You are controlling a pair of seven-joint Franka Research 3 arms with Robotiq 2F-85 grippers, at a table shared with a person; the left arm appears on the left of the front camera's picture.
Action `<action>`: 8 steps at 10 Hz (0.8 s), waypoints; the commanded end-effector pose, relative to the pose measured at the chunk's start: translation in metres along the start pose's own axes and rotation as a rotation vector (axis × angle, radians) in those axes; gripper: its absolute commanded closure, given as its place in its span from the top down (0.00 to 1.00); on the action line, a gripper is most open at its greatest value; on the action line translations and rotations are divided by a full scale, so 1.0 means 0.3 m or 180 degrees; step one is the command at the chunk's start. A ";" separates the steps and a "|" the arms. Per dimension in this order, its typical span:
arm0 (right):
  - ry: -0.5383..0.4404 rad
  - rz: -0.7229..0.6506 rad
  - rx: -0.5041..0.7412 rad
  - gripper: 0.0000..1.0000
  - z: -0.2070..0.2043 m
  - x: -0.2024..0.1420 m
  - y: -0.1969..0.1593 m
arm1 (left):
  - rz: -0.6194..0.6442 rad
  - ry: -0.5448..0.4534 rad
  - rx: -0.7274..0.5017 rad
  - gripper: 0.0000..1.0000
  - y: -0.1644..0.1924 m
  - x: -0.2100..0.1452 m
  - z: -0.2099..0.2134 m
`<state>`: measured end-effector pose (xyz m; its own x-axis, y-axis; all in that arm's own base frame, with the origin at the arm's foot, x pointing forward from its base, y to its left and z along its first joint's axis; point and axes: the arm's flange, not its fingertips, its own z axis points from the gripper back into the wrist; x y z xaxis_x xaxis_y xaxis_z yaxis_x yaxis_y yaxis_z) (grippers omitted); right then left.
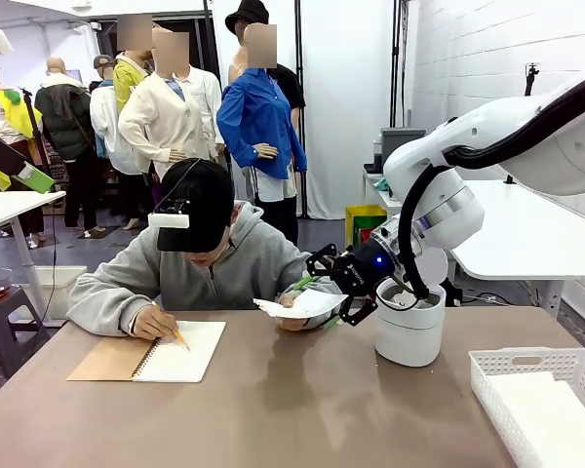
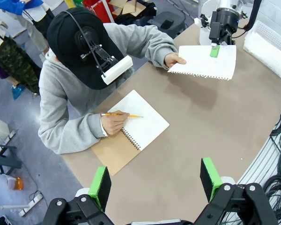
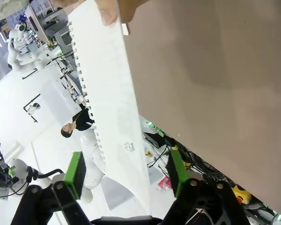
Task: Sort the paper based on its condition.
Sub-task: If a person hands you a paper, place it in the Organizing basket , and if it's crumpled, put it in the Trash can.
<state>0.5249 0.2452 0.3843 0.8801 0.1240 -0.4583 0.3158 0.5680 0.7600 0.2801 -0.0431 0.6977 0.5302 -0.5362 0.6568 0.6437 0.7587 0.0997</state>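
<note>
A person at the far side holds out a white sheet of paper (image 1: 302, 304) (image 2: 203, 61) (image 3: 112, 117) with a ragged, torn edge in one hand (image 1: 289, 319) (image 2: 174, 60), just above the table. My right gripper (image 1: 335, 291) (image 2: 214, 48) (image 3: 126, 161) straddles the sheet's far edge. Its green pads (image 3: 76, 169) stand apart, one on each side of the paper, so it is open. High over the near side of the table, my left gripper (image 2: 155, 180) looks down, open, with nothing between its fingers.
The person's other hand writes with a pencil (image 2: 124, 115) in an open spiral notebook (image 1: 161, 356) (image 2: 136, 126) at the table's left. A white round bin (image 1: 409, 331) stands behind my right gripper. A white basket (image 1: 541, 390) (image 2: 267, 47) sits at the right edge.
</note>
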 end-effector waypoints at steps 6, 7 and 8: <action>0.0120 0.0037 0.0109 0.00 -0.003 0.019 0.010 | 0.0008 -0.0004 0.0000 1.00 0.002 -0.002 0.002; 0.0152 0.0036 0.0115 0.00 -0.003 0.017 0.009 | 0.0008 -0.0004 0.0000 1.00 0.002 -0.002 0.002; 0.0192 0.0042 0.0123 0.00 -0.002 0.011 0.008 | 0.0008 -0.0004 0.0000 1.00 0.002 -0.002 0.002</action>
<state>0.5217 0.2463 0.3831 0.8690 0.1501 -0.4715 0.3156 0.5657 0.7618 0.2801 -0.0431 0.6977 0.5302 -0.5362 0.6568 0.6437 0.7587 0.0997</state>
